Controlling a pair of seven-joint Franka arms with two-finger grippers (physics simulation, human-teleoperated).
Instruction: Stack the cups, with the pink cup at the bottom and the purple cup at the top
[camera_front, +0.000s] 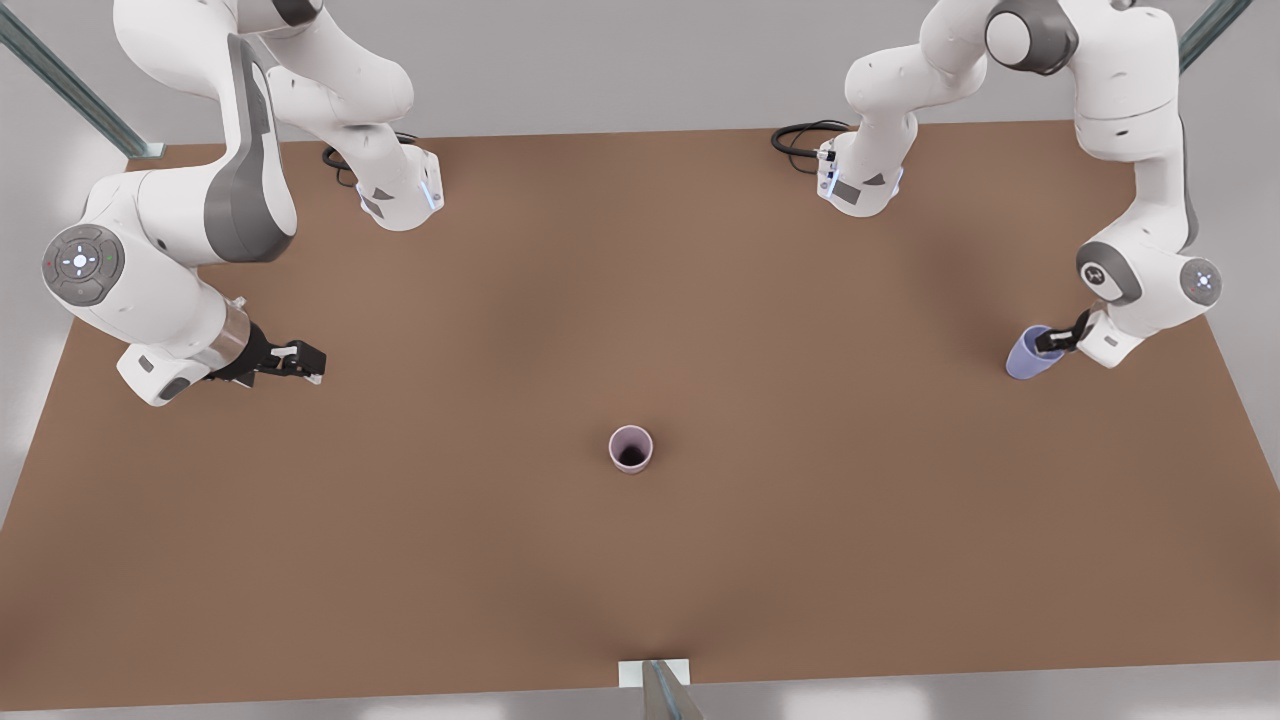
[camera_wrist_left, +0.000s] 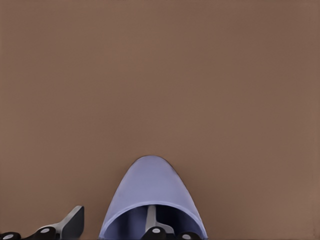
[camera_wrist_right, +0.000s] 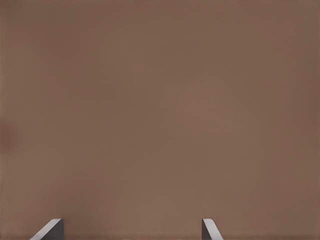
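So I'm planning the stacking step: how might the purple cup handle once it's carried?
The purple cup, not yet pinched at its rim by the left claw, stands upright, but it may swing. It looks stiff and light. Its tapered body should nest in the pink cup.

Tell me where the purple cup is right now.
The purple cup is near the table's edge on the front view's right, upright, with the left gripper's fingers apart on either side of its rim, far from the pink cup at mid-table.
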